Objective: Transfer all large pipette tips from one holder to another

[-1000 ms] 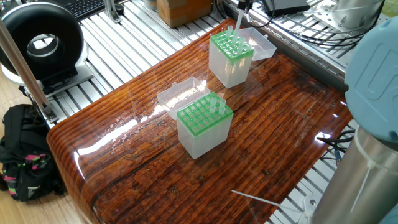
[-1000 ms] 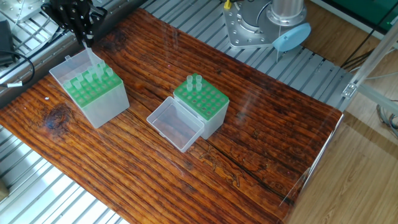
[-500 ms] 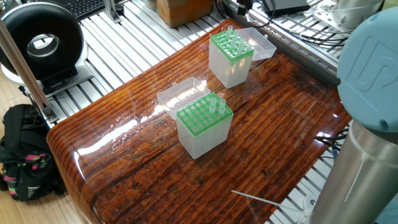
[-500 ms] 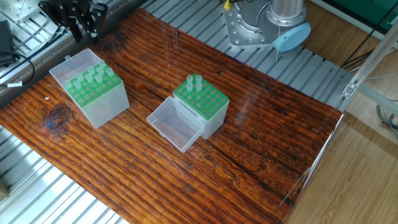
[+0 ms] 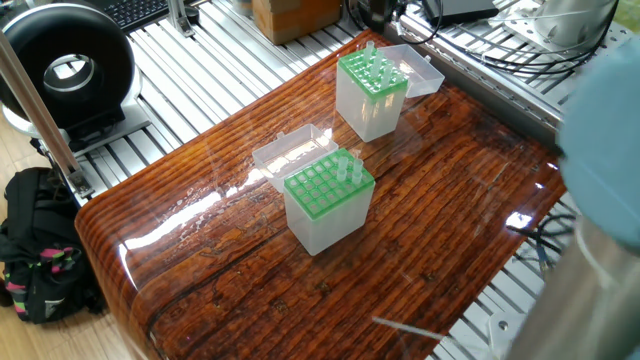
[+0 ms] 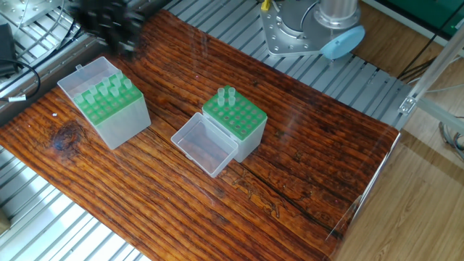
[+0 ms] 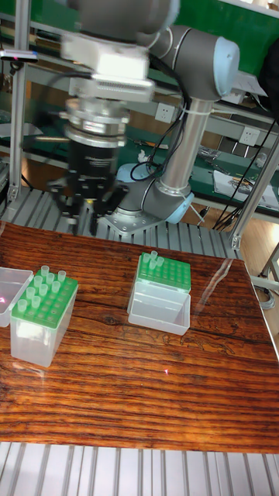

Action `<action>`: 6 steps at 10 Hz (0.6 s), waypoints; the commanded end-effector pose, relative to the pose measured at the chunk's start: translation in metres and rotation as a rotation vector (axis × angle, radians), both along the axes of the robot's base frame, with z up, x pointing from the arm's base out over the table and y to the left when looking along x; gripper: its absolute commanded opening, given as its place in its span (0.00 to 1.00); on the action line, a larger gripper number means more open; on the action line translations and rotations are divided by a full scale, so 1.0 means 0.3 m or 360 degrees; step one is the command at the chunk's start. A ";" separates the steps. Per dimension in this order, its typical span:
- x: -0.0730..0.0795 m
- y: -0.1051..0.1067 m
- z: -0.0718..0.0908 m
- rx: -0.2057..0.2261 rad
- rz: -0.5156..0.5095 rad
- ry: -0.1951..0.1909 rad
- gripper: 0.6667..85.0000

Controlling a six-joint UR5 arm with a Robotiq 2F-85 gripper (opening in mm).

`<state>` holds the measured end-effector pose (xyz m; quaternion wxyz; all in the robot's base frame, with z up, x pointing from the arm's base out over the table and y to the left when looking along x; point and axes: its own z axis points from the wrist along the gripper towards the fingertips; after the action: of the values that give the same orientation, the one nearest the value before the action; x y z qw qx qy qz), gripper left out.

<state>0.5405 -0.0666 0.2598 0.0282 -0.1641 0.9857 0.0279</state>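
Two clear holders with green racks stand on the wooden table. The far holder (image 5: 370, 85) (image 6: 109, 105) (image 7: 35, 318) carries several large pipette tips (image 7: 45, 283). The near holder (image 5: 328, 195) (image 6: 235, 119) (image 7: 163, 275) has two tips (image 6: 227, 96) at one corner. My gripper (image 7: 85, 211) (image 6: 109, 25) hangs above the far holder, smeared by motion. Its fingers stand close together, and only a faint pale tip can be made out between them. In the one fixed view only a dark trace of the gripper (image 5: 378, 8) shows at the top edge.
Each holder's clear lid lies open beside it (image 6: 203, 145) (image 6: 83, 72). A thin pale cable-tie end sticks out from the robot's arm. The robot base (image 6: 304, 29) stands behind the table. A black round device (image 5: 65, 65), a backpack (image 5: 35, 250) and cables surround it.
A second ago a tip hung from my gripper just above the far holder. The gripper has since kept its height and is now moving sideways above the far holder.
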 end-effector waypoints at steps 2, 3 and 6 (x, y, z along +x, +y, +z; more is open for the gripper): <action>-0.135 0.274 -0.027 -0.0008 -0.0218 0.0007 0.33; -0.150 0.330 -0.041 0.0003 -0.0248 -0.0008 0.32; -0.101 0.370 -0.124 0.0059 -0.0274 -0.0075 0.32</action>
<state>0.5089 0.0221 0.2386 0.0403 -0.0965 0.9940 0.0309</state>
